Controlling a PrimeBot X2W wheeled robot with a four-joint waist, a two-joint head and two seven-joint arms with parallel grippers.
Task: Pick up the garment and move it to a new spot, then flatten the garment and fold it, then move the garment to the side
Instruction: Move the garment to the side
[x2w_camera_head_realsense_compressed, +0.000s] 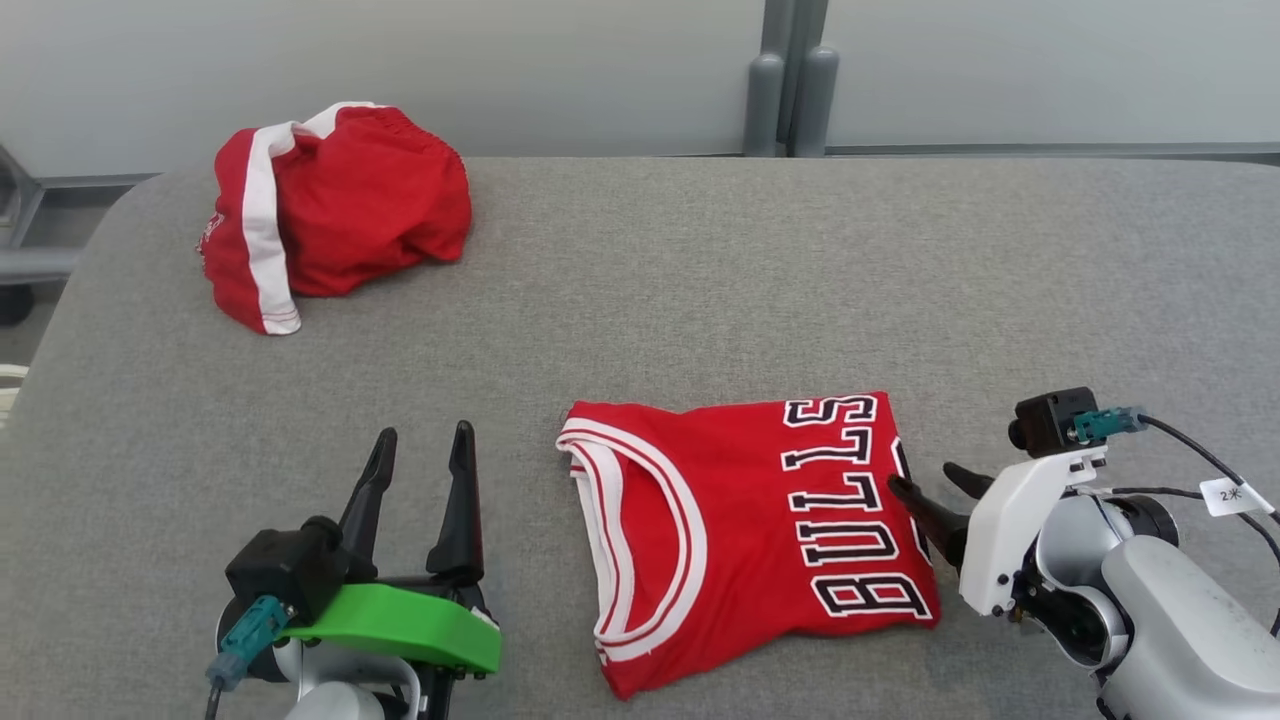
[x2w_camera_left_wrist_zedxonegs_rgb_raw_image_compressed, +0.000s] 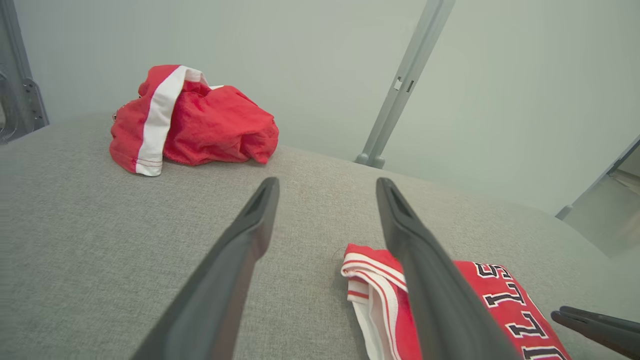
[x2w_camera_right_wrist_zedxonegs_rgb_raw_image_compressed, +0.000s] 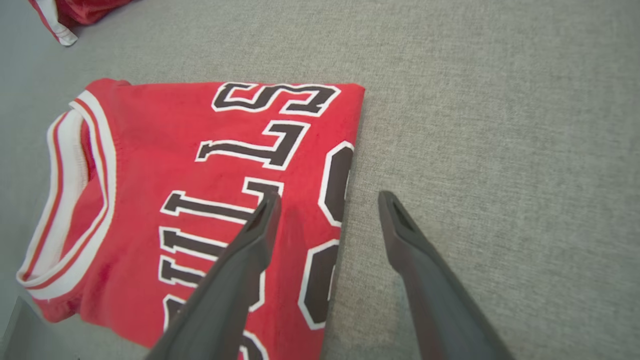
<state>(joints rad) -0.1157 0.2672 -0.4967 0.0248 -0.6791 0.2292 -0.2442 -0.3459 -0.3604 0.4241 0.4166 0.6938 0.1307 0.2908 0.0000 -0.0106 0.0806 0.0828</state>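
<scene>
The right claw (x2w_camera_head_realsense_compressed: 922, 477), fingers apart, straddles the folded jersey's (x2w_camera_head_realsense_compressed: 740, 520) right edge. The left claw (x2w_camera_head_realsense_compressed: 424, 432) gapes empty just left of it. The jersey lies flat at the worktop's (x2w_camera_head_realsense_compressed: 700, 280) near side. It looks like light, limp cloth (the layers may slide), so I'd pinch every layer at opposite edges with the 2 claws.

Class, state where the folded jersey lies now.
In the head view the folded jersey lies front and centre-right on the grey surface, between the left gripper and the right gripper at its edge.
</scene>
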